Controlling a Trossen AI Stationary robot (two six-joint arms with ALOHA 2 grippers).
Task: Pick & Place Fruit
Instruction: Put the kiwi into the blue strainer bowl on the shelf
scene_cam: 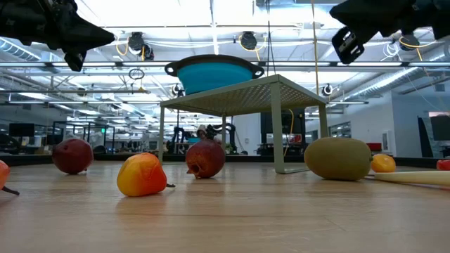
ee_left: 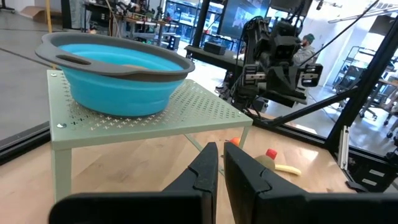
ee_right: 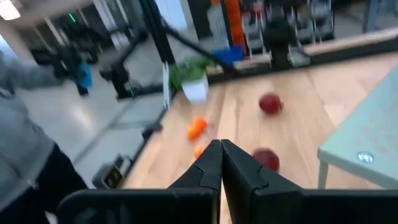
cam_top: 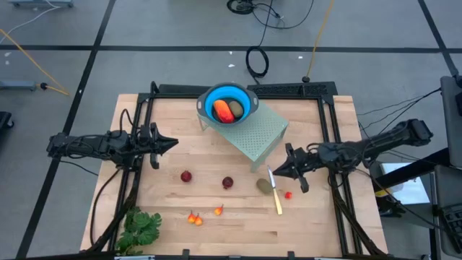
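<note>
Fruit is partly sorted: from above, a long orange-red piece (cam_top: 221,110) and an olive-brown oval (cam_top: 236,109) are already lying in the blue collapsible bowl (cam_top: 247,99) on the pale green perforated stand (cam_top: 263,133) near the tabletop's far edge. Still sitting on the wooden tabletop (cam_top: 325,217) are two dark red balls (cam_top: 186,176) mid-board, another olive-brown oval (cam_top: 264,185) beside the yellow-handled knife (cam_top: 276,195), a small red bit (cam_top: 288,194), and tiny orange-red bits (cam_top: 195,218) toward the near edge; a leafy green bunch (cam_top: 141,227) is occupying the near left corner. The left gripper (cam_top: 170,142) is hanging over the left side, the right gripper (cam_top: 276,172) just beyond the stand's near corner, both empty. The low view is showing a red ball (scene_cam: 205,158), an orange bit (scene_cam: 141,174) and the oval (scene_cam: 337,158) resting untouched. The left wrist view is showing its fingers (ee_left: 202,171) nearly together, holding nothing. The right wrist view is showing its fingers (ee_right: 208,163) pressed shut, empty, pointing toward the red balls (ee_right: 270,103). Most pieces are, by my judgement, still waiting to go in.
</note>
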